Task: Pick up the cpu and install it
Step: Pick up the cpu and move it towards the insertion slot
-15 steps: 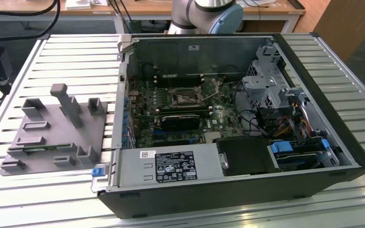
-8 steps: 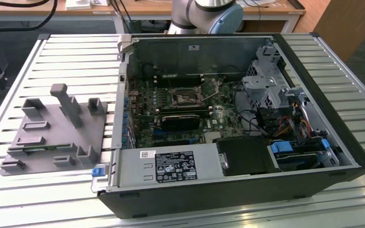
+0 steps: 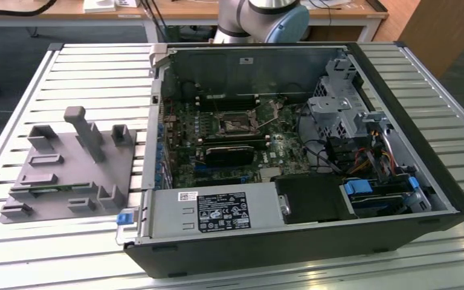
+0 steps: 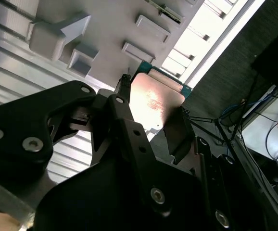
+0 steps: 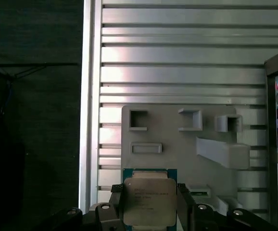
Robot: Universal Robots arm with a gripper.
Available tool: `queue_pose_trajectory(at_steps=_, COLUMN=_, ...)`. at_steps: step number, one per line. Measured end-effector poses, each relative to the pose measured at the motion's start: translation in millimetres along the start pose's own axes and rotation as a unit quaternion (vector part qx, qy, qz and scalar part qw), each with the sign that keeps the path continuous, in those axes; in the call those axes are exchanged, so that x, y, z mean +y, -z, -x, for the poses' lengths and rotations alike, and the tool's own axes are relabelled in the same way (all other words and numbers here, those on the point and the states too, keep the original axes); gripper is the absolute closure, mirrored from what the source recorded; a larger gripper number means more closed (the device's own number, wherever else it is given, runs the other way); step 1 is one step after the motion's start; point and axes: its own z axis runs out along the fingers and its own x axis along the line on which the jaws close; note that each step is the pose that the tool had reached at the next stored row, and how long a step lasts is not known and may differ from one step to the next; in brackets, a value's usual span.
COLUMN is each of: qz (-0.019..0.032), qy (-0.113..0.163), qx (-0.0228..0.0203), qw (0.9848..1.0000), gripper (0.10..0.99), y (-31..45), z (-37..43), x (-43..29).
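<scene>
first wrist view: tool [image 5: 150,208] clenched on the cpu [image 5: 150,198]
black fingers [image 5: 116,211] are pressing against two opposite edges of the cpu, its silver-grey top facing the camera; both wrist views are showing this hold. the chip is hanging over the grey pegged tray [image 5: 172,139], which is lying on the slatted surface [image 5: 177,62] just beside the open computer case [image 3: 296,248].

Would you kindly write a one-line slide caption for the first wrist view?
Gripper holding the cpu by two opposite edges above the grey pegged tray on the slatted table.
</scene>
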Motion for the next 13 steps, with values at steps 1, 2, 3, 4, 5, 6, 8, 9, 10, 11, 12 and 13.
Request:
queue_pose_trajectory(at_steps=1, qz=0.0, qy=0.0, qx=0.0, qw=1.0, gripper=0.557, y=4.2, z=0.0, x=0.4)
queue_pose_trajectory(at_steps=2, qz=-0.0001, qy=0.0, qx=0.0001, qw=1.0, gripper=0.557, y=8.7, z=-0.1, x=0.7)
queue_pose_trajectory(at_steps=3, qz=0.0, qy=0.0, qx=0.0, qw=1.0, gripper=0.557, y=12.6, z=-0.1, x=1.1)
queue_pose_trajectory(at_steps=4, qz=0.0, qy=0.0, qx=0.0, qw=1.0, gripper=0.557, y=16.6, z=-0.2, x=1.4)
queue_pose_trajectory(at_steps=5, qz=0.0, qy=0.0, qx=0.0, qw=1.0, gripper=0.557, y=20.7, z=-0.2, x=1.7)
queue_pose_trajectory(at_steps=6, qz=-0.0001, qy=0.0, qx=0.0001, qw=1.0, gripper=0.557, y=24.6, z=-0.2, x=2.0)
queue_pose_trajectory(at_steps=8, qz=0.0, qy=0.0, qx=0.0, qw=1.0, gripper=0.557, y=30.1, z=-0.3, x=2.5)
queue_pose_trajectory(at_steps=9, qz=0.0, qy=0.0, qx=0.0, qw=1.0, gripper=0.557, y=31.5, z=-0.2, x=2.6)
queue_pose_trajectory(at_steps=10, qz=0.0001, qy=0.0, qx=-0.0001, qw=1.0, gripper=0.557, y=31.7, z=0.3, x=2.6)
queue_pose_trajectory(at_steps=11, qz=0.0, qy=0.0, qx=-0.0001, qw=1.0, gripper=0.557, y=31.8, z=1.5, x=2.6)
queue_pose_trajectory(at_steps=12, qz=0.0, qy=0.0, qx=-0.0001, qw=1.0, gripper=0.557, y=31.9, z=2.7, x=2.6)
queue_pose_trajectory(at_steps=13, qz=0.0, qy=0.0, qx=0.0, qw=1.0, gripper=0.557, y=31.9, z=4.1, x=2.6)
